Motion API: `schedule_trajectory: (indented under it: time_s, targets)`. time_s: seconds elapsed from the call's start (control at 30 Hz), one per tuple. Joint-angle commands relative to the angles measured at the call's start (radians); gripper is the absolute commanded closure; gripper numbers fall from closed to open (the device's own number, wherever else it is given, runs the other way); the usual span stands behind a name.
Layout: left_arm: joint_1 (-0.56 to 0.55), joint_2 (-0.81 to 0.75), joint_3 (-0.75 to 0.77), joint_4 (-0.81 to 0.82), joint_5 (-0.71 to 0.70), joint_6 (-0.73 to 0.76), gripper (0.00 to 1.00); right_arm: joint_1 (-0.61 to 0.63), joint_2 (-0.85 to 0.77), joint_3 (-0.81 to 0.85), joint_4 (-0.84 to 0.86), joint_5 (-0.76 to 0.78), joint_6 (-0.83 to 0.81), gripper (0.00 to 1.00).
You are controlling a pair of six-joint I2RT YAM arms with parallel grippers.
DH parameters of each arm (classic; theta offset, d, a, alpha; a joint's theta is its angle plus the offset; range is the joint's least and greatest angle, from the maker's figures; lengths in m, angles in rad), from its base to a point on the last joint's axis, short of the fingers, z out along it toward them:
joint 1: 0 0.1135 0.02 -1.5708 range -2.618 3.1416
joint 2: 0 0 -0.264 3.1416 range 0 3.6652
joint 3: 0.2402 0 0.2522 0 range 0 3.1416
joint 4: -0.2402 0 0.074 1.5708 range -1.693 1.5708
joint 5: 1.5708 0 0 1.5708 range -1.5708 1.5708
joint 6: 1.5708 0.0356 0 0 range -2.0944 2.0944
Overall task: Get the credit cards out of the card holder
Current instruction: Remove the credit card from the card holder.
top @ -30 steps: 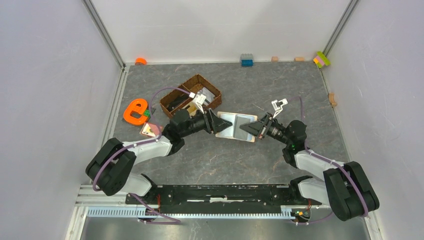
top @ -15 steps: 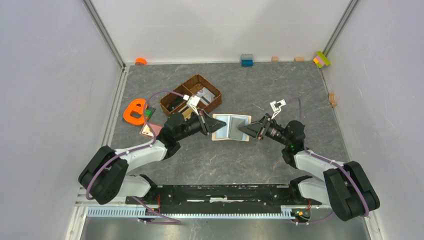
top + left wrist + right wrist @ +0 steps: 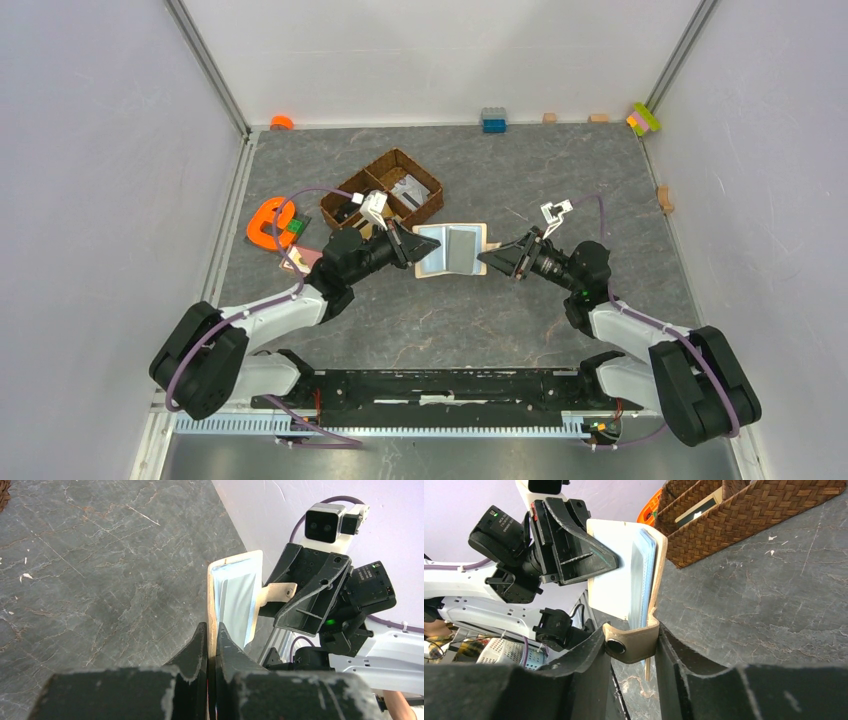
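Note:
The beige card holder [image 3: 451, 250] is held open above the table between my two grippers, its clear pale-blue sleeves facing up. My left gripper [image 3: 412, 248] is shut on its left edge; in the left wrist view [image 3: 212, 630] the fingers pinch the thin beige cover [image 3: 235, 587]. My right gripper [image 3: 486, 259] is partly open around the closing tab [image 3: 631, 642] at the right edge of the holder [image 3: 621, 575]. A pinkish credit card [image 3: 301, 259] lies on the table by my left arm, partly hidden. I cannot tell whether cards sit in the sleeves.
A brown wicker basket [image 3: 388, 188] with compartments stands just behind the left gripper and shows in the right wrist view [image 3: 749, 515]. An orange letter toy [image 3: 268, 223] lies left of it. Small blocks [image 3: 493, 119] sit along the back wall.
The left gripper has carried the open card holder leftward. The left arm drew back toward the left and the right arm stayed where it was.

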Motion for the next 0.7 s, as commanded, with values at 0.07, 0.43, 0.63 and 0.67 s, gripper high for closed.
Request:
schedule_trajectory:
  time_s: [0.07,0.43,0.63,0.67]
  targets:
    - [0.007,0.009,0.004,0.047,-0.007,-0.001,0.98,0.003,-0.020,0.021,-0.014,0.019,-0.035,0.65]
    - [0.007,0.062,0.018,0.128,0.081,-0.039,0.98,0.031,0.006,0.048,-0.068,0.032,-0.081,0.68]
    - [0.008,0.042,0.012,0.120,0.073,-0.033,0.98,0.042,0.013,0.077,-0.145,0.041,-0.125,0.65]
    - [0.008,0.036,0.011,0.119,0.070,-0.032,0.98,0.043,0.016,0.079,-0.155,0.040,-0.129,0.64]
